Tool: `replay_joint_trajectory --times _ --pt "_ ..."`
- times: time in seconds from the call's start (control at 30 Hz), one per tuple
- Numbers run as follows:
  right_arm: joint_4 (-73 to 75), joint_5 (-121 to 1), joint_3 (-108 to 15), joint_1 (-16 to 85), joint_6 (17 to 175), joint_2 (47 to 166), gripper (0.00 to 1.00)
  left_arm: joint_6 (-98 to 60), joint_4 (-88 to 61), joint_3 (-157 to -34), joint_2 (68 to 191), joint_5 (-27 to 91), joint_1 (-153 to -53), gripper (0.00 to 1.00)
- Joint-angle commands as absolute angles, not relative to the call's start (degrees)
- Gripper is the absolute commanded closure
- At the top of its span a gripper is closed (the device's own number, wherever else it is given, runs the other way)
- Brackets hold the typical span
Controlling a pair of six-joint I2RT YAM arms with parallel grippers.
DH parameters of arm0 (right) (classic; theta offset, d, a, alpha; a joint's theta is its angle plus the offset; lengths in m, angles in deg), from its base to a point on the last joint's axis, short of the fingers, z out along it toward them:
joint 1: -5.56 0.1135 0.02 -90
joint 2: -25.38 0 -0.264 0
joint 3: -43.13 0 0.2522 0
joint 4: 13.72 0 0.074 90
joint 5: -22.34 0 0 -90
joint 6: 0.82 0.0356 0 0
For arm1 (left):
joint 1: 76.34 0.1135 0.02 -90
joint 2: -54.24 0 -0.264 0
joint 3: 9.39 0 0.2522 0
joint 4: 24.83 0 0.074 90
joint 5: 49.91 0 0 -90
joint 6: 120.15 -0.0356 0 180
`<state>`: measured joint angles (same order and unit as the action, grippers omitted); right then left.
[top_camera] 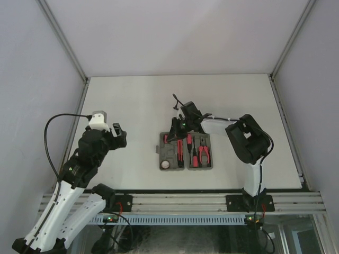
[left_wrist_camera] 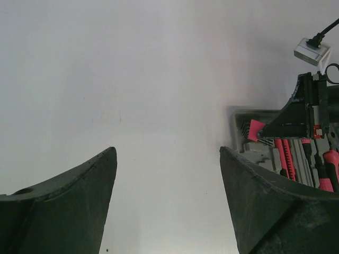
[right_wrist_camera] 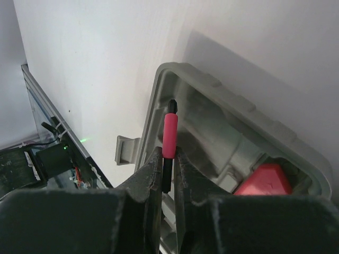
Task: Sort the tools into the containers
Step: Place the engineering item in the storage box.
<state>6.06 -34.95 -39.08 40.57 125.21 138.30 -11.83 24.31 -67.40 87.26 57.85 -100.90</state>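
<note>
The right gripper (right_wrist_camera: 168, 154) was clenched on a thin tool (right_wrist_camera: 170, 135), a short black shaft with a pink-red sleeve. The tool sat between the two fingers, which pinched its lower black end, and the sleeve and the black tip stood out past the fingertips. Its long axis ran in line with the fingers and the tip pointed straight away from the gripper. In the right wrist view that tip lay against the rim of the grey trays (top_camera: 208, 138), at the edge of a moulded recess. Whether the tool touched the tray could not be told. A red block (right_wrist_camera: 264, 180) lay deeper in the same recess.

From above, this gripper hung over the far left corner of the trays. In the right half of the trays the pliers (top_camera: 204, 154) lay with their red handles toward the near edge and their jaws toward the far edge. Beside them, toward the middle of the trays, two screwdrivers (top_camera: 189, 150) lay parallel along the same near-to-far line.

The left gripper (left_wrist_camera: 167, 153) was released, its fingers spread wide with nothing between them. It hung over bare worktop (left_wrist_camera: 159, 79), well to the left of the trays.
</note>
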Motion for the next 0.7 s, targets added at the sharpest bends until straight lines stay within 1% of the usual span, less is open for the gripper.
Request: replay_joint_trajectory --times 0.0,0.37,0.67 --pt "5.3 -34.1 -42.8 40.5 125.8 139.1 0.97 -13.0 23.8 -67.9 87.4 58.2 -100.7 0.18" --pt "8.4 -34.2 -45.7 41.3 124.3 141.6 0.94 -12.8 23.8 -67.8 87.3 57.7 -100.7 0.19" --pt "11.5 -37.2 -46.5 41.2 122.2 141.4 0.8 -12.7 23.9 -67.8 87.1 57.6 -100.7 0.19"
